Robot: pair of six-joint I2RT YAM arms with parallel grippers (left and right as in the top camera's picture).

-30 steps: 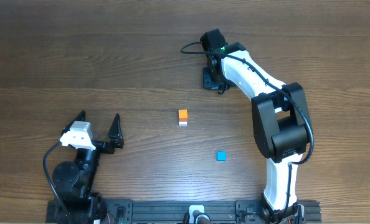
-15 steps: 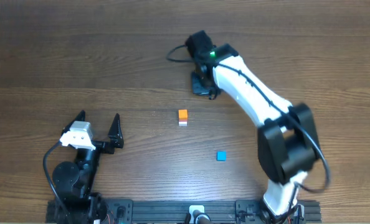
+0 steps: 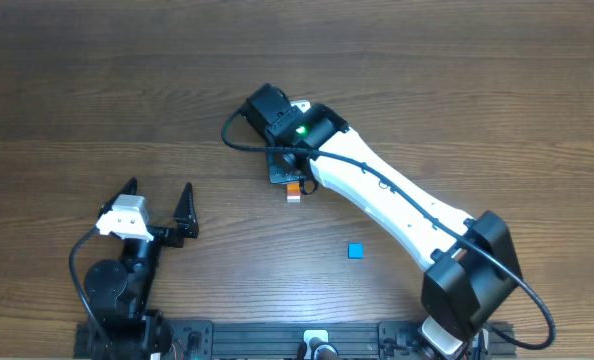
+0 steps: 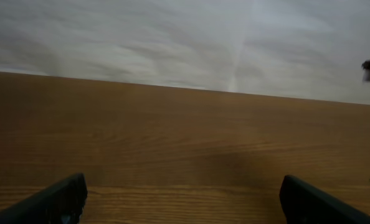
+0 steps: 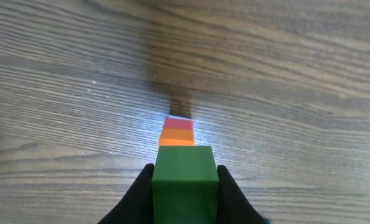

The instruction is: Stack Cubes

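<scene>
My right gripper hangs near the middle of the table, shut on a green cube. Just past the green cube stands a small stack with an orange face and a reddish one above a white base. From above, that stack peeks out as orange and white at the gripper's near edge. A blue cube lies alone, nearer the arm bases and to the right. My left gripper rests open at the near left, with bare table between its fingers.
The right arm slants across the table from the bottom right to the centre. A black cable loops off its wrist. Bare wooden table spreads to the left and far side.
The right arm has swung left and toward the near side, carrying its gripper from the far middle of the table to just over the orange stack. The left arm stayed still.
</scene>
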